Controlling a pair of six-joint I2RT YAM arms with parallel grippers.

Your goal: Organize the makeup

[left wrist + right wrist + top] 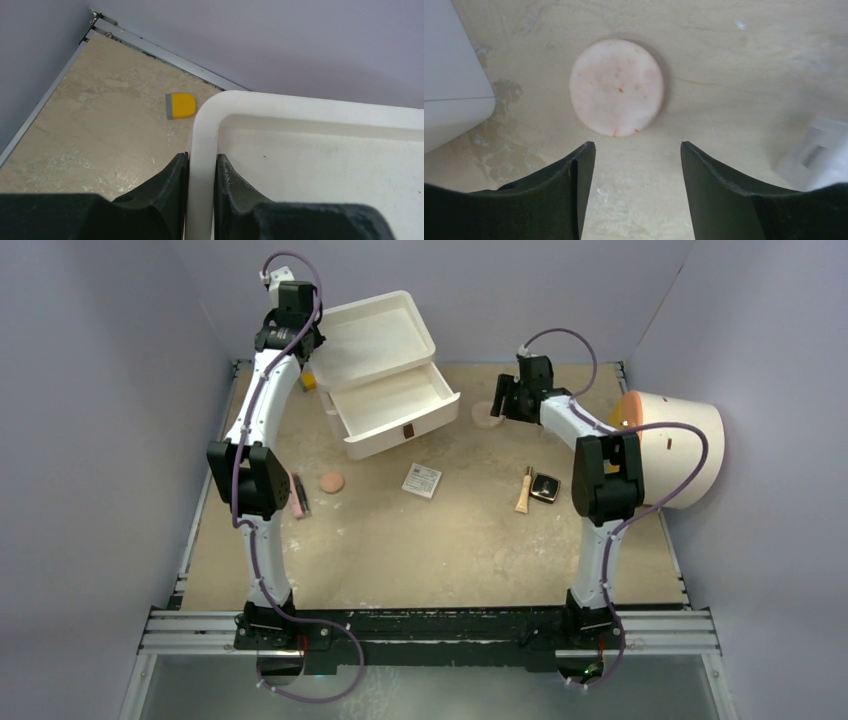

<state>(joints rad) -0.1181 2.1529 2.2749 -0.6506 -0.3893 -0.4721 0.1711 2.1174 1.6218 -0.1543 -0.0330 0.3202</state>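
My left gripper (298, 340) is shut on the rim of the white organizer's top tray (202, 150), one finger inside and one outside. My right gripper (503, 400) is open and empty, just above the table, with a pale peach disc (616, 87) lying flat just beyond its fingertips (584, 155). That disc also shows in the top view (487, 416). On the table lie a second peach disc (332, 482), a pink-and-black stick (299, 496), a white patterned box (422, 480), a tan tube (524, 490) and a black compact (545, 487).
The white organizer (375, 335) stands at the back with its lower drawer (395, 405) pulled open and empty. A small yellow block (180, 106) lies behind its left corner. A big cream cylinder (675, 445) lies at the right wall. The drawer's corner (454, 100) is left of the right gripper.
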